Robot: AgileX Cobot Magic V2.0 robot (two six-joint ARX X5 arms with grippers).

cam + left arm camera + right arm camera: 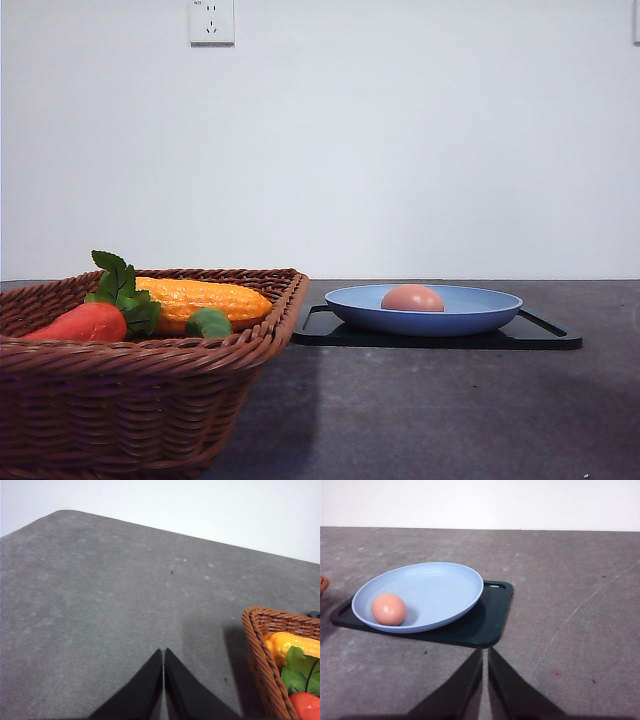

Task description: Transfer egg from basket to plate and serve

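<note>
With the smooth pinkish-brown egg (388,609) loose near the rim of the shallow round blue plate (440,587) on the flat black tray (490,620) and both tools, right tool (485,660) and left tool (163,661), pressed together and empty, serving risks the egg rolling off if the plate tilts.

light: bright, even, diffuse | shadows: soft dark patch on the grey matte tabletop (440,410) beside the brown woven wicker basket (130,400); faint shade under the shallow round blue plate (427,592) | glare: mild sheen on the smooth pinkish-brown egg (389,609) | focus: black fingertips (150,690) slightly blurred in the wrist views
</note>
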